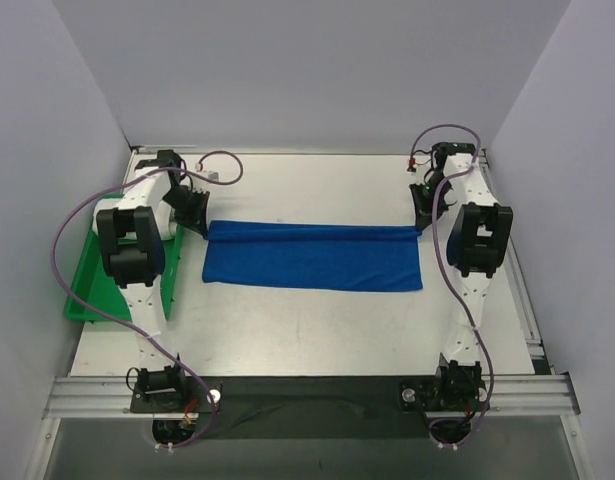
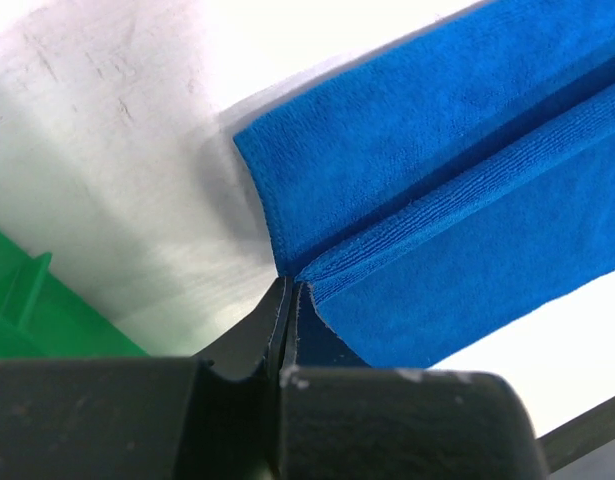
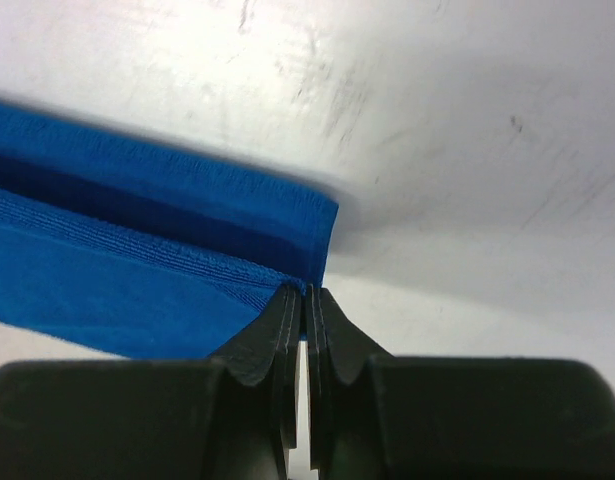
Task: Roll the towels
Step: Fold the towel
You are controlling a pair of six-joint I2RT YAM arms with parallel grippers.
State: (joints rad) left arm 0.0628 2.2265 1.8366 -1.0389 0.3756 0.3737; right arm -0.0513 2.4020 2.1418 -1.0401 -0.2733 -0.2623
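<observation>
Nearest: left gripper [image 2: 287, 292], jaws pressed together, tips pinching the far-left corner of the blue towel [image 1: 312, 257]. Towel: folded into a long band, flat on the table [image 1: 317, 335]. Its long axis runs left to right between the arms, and its body lies on the near side of both sets of jaws. Then right gripper [image 3: 305, 292], jaws closed narrow on the far-right corner. Each arm holds its own end, so neither is nearer. Likely next: far edge carried toward the bases.

The royal blue terry-cloth towel [image 1: 312, 257] is soft and napped, ribbed at its hem. Beneath it, the pale surface [image 1: 317, 330] is smooth but scuffed. Left of the towel, the green plastic tray [image 1: 84, 295] looks glossy.
</observation>
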